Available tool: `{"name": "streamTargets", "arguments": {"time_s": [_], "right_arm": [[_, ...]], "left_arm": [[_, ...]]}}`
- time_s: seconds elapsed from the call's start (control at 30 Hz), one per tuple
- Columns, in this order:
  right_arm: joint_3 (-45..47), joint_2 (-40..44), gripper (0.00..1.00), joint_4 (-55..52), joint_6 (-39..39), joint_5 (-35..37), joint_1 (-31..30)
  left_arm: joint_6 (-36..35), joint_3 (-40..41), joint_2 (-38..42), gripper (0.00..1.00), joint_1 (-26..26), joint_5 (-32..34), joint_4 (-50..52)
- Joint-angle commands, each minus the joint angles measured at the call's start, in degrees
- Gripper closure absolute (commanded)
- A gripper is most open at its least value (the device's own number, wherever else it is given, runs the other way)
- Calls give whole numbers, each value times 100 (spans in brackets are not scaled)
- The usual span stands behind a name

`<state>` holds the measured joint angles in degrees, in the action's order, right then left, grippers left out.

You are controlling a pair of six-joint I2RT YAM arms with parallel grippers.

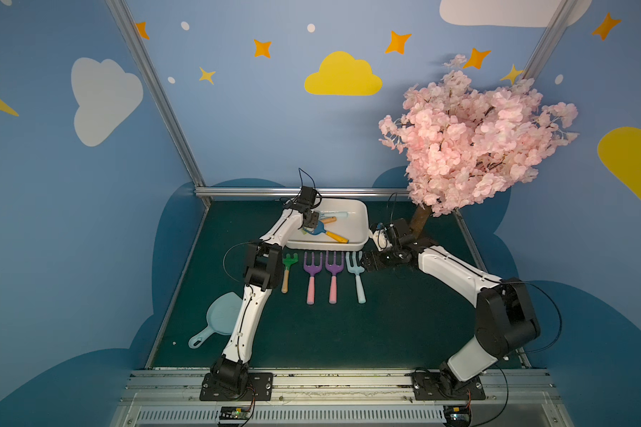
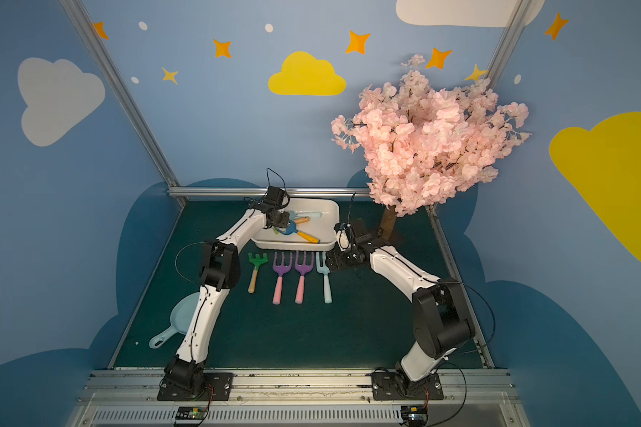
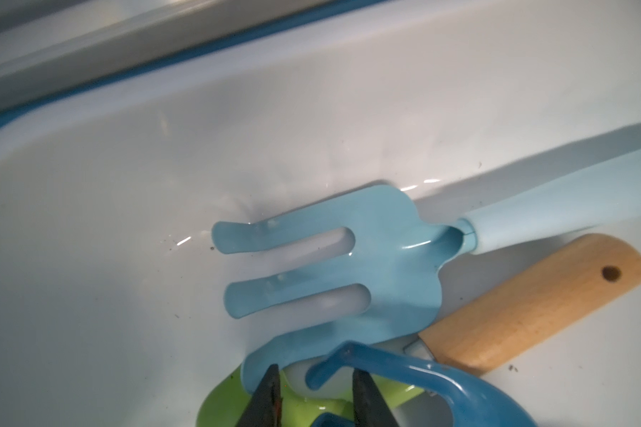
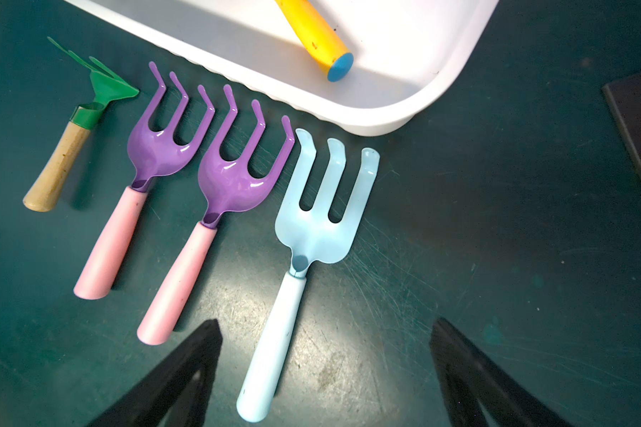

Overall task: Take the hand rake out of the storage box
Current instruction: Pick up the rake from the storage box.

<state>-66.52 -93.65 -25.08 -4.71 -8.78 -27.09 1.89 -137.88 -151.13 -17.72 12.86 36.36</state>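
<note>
The left gripper [image 3: 316, 371] sits low inside the storage box [image 1: 354, 227], at its left end, over a tangle of tools. The left wrist view tells it best: the fingers [image 3: 271, 392] stand a little apart, astride the curled tip of the dark blue hand rake [image 3: 422, 373]. White floor shows on each side of that tine, so nothing is clamped that I can see. That rake overlaps the last tine of the pale blue hand rake [image 3: 334, 266], which lies along the box wall, across a wooden handle [image 3: 526, 303], with something lime green [image 3: 230, 403] beneath. To do this well, I'd say close squarely on the dark blue tine alone, then lift slowly, watching that the curl doesn't hook the pale rake. The left wrist view misses the dark rake's yellow handle [image 1: 335, 236]; both top views show it angling toward the near wall. The right gripper [image 4: 324, 325] hangs wide open and empty above the mat [image 4: 496, 222]. Its wrist view shows clearly another pale rake [image 4: 322, 207] outside, near the rim.
</note>
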Motion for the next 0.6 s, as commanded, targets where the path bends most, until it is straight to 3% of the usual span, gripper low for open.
{"name": "streamTargets", "arguments": {"time_s": [0.0,0.27,0.57], "right_arm": [[12,-67,8,29,-45,-82,21],[-58,-145,8,-22,-24,-135,37],[-35,168,8,-76,31,-98,64]], "left_arm": [[29,74,232,74,25,-82,29],[-14,247,363,97,18,-262,-6],[99,388,776,97,-54,-348,-15]]}}
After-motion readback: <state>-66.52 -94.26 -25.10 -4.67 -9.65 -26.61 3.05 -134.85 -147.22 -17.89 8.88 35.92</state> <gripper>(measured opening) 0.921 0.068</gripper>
